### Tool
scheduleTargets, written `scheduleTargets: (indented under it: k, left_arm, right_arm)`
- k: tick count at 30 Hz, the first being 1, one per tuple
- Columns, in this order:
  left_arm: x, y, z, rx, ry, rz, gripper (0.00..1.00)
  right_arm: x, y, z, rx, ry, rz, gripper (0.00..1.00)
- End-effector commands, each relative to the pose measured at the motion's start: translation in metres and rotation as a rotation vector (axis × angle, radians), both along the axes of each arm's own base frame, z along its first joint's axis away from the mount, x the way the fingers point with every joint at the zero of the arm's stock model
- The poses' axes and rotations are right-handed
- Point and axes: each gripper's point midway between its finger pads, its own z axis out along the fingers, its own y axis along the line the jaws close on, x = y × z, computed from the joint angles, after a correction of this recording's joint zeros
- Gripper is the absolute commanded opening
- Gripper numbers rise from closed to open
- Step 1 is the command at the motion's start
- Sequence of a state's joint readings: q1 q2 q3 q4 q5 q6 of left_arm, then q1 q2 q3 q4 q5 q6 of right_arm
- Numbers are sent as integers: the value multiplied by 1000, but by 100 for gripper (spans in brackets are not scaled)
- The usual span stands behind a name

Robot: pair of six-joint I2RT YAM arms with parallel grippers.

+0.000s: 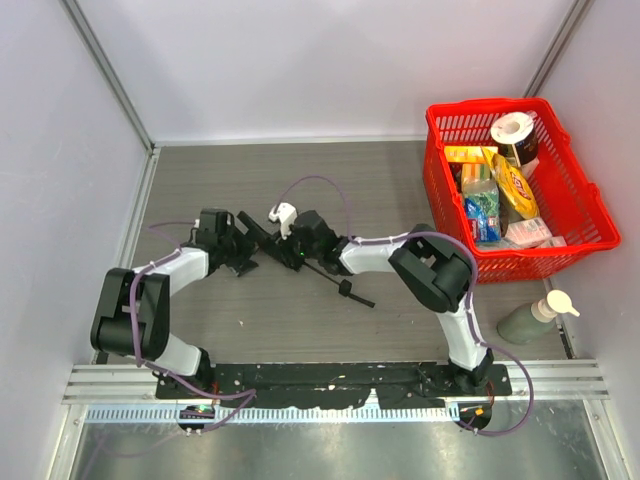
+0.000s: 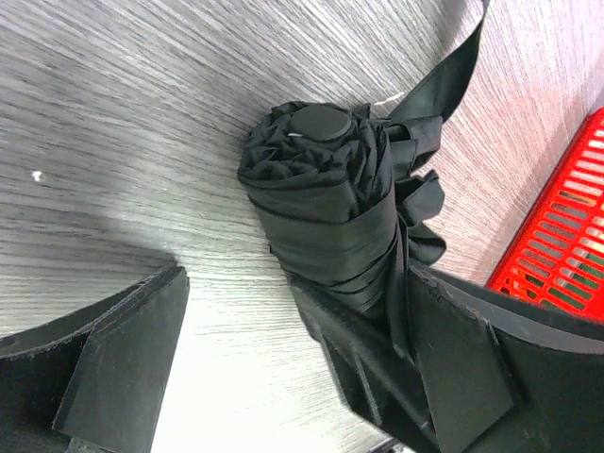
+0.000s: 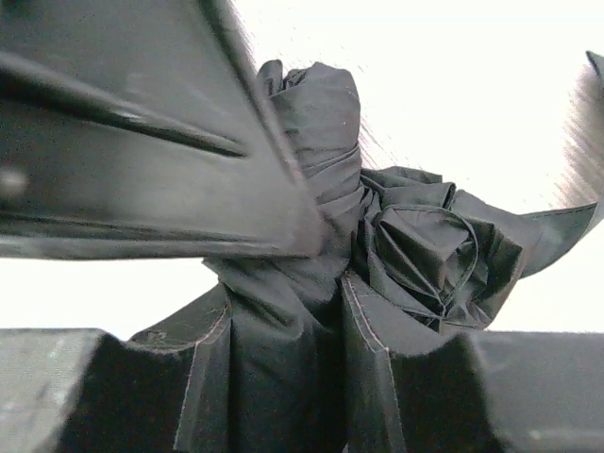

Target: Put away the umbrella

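R fingers (image 3: 142, 142) are clamped down on a fold of black fabric, pinching the umbrella (image 2: 321, 208) mid-canopy w/ cloth bunched up on both sides of the grip. L fingers (image 2: 123, 368) stand wide apart, holding nothing; the rolled canopy sits between them, leaning on the one finger, clear of the other. Canopy's rolled into a tight bundle, a band lying round its middle, and the loose strap (image 2: 453, 80) trails off up and away, so not tied down as far as I can tell. From the top view the bundle lies on the tabletop (image 1: 250, 330) between the two arms, thin shaft running out toward the handle (image 1: 348, 290) on the near-right, which looks extended, not collapsed. Red basket (image 1: 530, 265) sits well apart at the far right, full of groceries. Step in hand, I'd say: tidying and securing the canopy, w/ R as the anchor. Next move prob calls for L to close back on the bundle or catch that strap end, wrap it snug w/o letting the folds spring loose, then push the shaft in; R must hold firm meanwhile.
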State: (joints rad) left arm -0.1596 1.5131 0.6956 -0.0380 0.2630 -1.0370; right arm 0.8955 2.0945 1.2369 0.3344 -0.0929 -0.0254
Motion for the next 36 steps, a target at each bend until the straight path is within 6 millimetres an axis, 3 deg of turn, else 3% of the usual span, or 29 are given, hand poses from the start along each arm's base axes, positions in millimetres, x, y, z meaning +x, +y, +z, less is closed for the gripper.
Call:
scheduleTargets:
  k: [1, 10, 15, 18, 23, 30, 36]
  left_arm:
    - [2, 5, 12, 15, -116, -39, 100]
    - [-6, -3, 12, -44, -169, -54, 100]
    - [-7, -10, 2, -76, -132, -66, 100]
    - [-15, -3, -13, -32, -48, -24, 100]
    - [-36, -3, -39, 19, 123, 18, 89]
    - [-46, -11, -68, 101, 205, 39, 82]
    - [-50, 7, -94, 196, 244, 82, 59]
  right_arm:
    - [-92, -50, -113, -132, 566, 57, 1]
    - [-86, -43, -111, 91, 865, 6, 1]
    - [-81, -43, -106, 211, 1003, -31, 1]
    - [-72, -42, -98, 279, 1039, -29, 1]
    - [-66, -38, -94, 361, 1139, -45, 1]
    - [-62, -30, -83, 444, 1187, -18, 1]
    - [-62, -28, -75, 445, 1190, 9, 1]
